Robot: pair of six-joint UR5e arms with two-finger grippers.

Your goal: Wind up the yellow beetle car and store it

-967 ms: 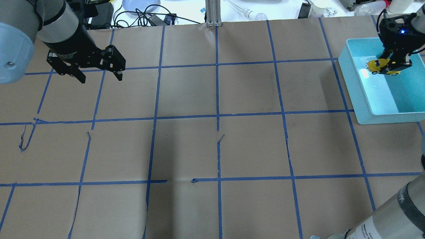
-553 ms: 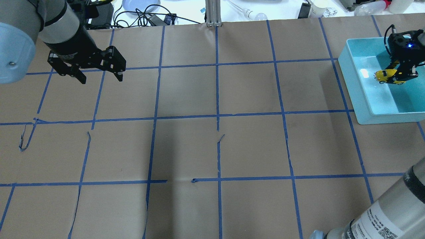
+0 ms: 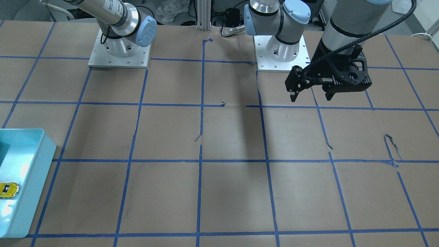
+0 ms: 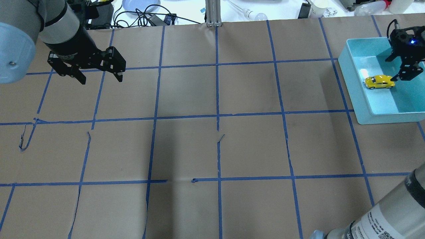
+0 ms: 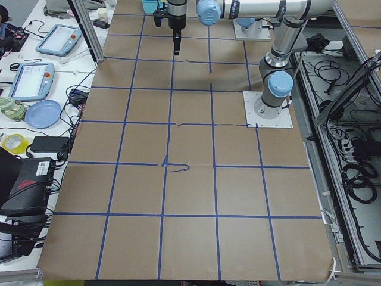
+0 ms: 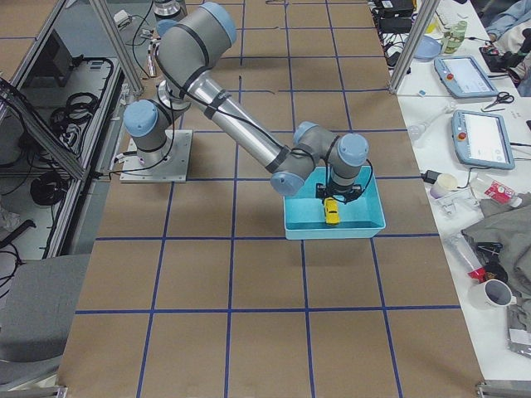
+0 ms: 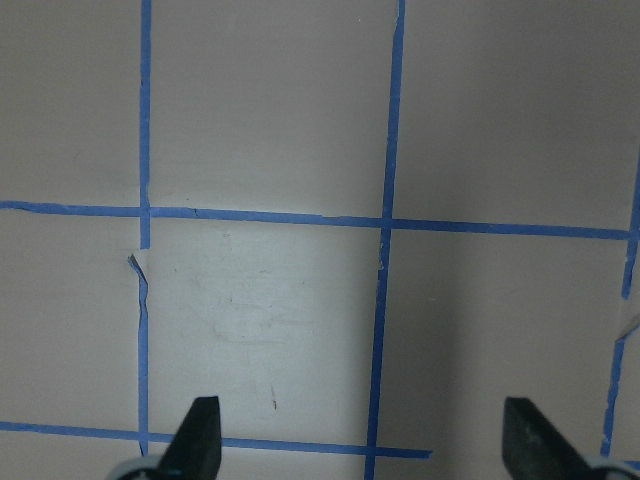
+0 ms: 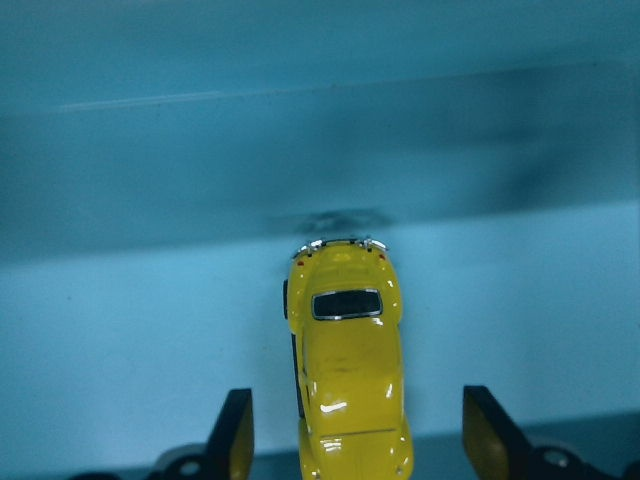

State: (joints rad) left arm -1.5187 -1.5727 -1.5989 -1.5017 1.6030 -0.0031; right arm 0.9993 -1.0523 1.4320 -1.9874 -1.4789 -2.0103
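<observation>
Table [image 4: 252,149] — brown paper, blue tape grid.
Far right corner: teal bin [image 4: 385,119]. You will find the yellow beetle car [image 4: 379,82] on its floor, on its wheels.
Right gripper [image 4: 393,70]: over the car, fingers spread, a gap on each side.
Left gripper [image 4: 100,78] — toward the far left corner, hovering, fingers wide apart.

yellow beetle car [image 4: 379,82] upright in bin [image 4: 352,69]
</observation>
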